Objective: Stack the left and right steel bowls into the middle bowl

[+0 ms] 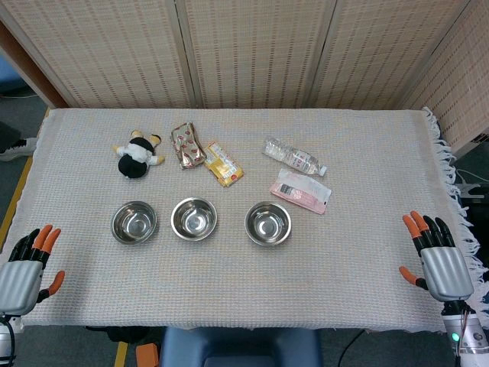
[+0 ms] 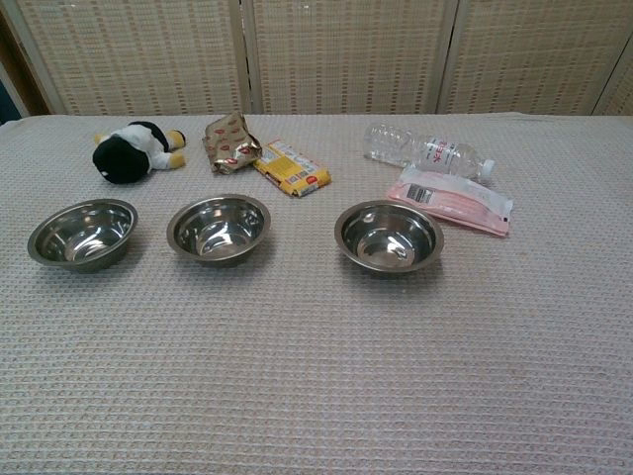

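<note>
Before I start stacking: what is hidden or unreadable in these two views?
- Left hand: head view, cut by the left edge; absent from chest view.
- Right hand: wrist cut by the bottom edge; absent from chest view.
- Pink packet and bottle labels: print too small.

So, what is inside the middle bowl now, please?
Nothing. Both views look down into the middle bowl, and only its bare, shiny steel bottom shows. No part of its inside is covered. What lies under it cannot be seen.

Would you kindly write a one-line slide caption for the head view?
Three round steel bowls, left, middle, right, sit separately on a woven tablecloth; open left hand and right hand wait.
</note>
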Motion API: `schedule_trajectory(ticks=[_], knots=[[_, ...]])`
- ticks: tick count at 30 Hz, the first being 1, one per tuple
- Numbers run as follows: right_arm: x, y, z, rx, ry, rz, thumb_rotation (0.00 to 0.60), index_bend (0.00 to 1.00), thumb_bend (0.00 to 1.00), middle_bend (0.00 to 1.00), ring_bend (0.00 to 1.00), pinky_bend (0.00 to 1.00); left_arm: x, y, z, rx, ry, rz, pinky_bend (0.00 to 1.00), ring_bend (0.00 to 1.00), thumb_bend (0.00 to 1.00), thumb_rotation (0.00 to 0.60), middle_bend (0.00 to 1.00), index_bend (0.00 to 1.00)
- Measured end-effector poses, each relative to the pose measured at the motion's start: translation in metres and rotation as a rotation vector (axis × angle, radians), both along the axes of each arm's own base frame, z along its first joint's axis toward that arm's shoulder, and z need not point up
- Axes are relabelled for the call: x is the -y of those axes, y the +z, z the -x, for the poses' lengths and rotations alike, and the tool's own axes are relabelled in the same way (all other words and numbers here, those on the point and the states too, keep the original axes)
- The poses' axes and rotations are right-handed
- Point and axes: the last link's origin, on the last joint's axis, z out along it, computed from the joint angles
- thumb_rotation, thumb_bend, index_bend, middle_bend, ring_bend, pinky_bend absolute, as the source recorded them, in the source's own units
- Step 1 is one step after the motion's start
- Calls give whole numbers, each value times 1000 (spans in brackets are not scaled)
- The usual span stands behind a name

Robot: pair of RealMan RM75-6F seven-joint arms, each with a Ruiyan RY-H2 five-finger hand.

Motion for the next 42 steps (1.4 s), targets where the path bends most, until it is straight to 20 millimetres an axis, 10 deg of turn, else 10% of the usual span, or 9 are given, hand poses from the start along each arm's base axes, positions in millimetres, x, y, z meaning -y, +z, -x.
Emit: schedule_trajectory(ticks=[6, 15, 20, 42], knots=[[0, -1, 1, 14, -1, -6, 600, 0, 83, 0, 0, 0, -1, -13, -6, 5, -31, 21, 263, 32, 371, 600, 45, 0], [1, 0, 2, 21, -11, -20, 600, 0, 83, 0, 0, 0, -28, -56, -24, -102, -102, 38, 781, 688, 377, 600, 648, 13], [2, -1, 4, 9, -22, -23, 600, 0, 83, 0, 0, 0, -61, -85, -25, -150, -89, 82, 945, 889, 377, 600, 854, 90], [5, -4, 9, -10, -58, -41, 600, 0, 82, 0, 0, 0, -96, -141, -27, -204, -121, 123, 1000, 1000, 372, 600, 1000, 433]])
